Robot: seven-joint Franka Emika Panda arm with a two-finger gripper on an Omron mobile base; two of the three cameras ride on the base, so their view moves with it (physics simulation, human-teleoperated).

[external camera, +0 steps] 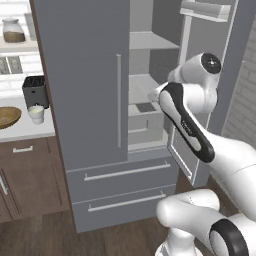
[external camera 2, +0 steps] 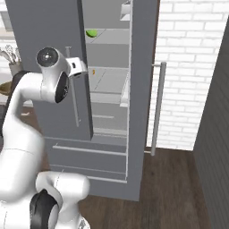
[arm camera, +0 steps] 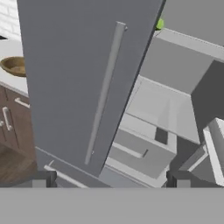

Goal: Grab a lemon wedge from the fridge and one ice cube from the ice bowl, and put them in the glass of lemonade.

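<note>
**Fridge open, fingers empty**

You see the fridge (external camera: 95, 95) with its right door swung wide and its left door closed, grey shelves exposed. The fingers (arm camera: 111, 179) stand fully apart, holding nothing, facing the left door's handle (arm camera: 105, 89). A small green item (external camera 2: 91, 33) sits on an upper shelf; a tiny orange-yellow speck (external camera 2: 93, 71), possibly the lemon wedge, lies one shelf lower. Left, on the surface (external camera: 25, 131): ice bowl (external camera: 7, 116), glass of lemonade (external camera: 36, 113), toaster (external camera: 35, 91).

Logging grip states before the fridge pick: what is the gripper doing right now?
Gripper: open, jaws wide apart, holding nothing, facing the fridge with its right door open.
</note>
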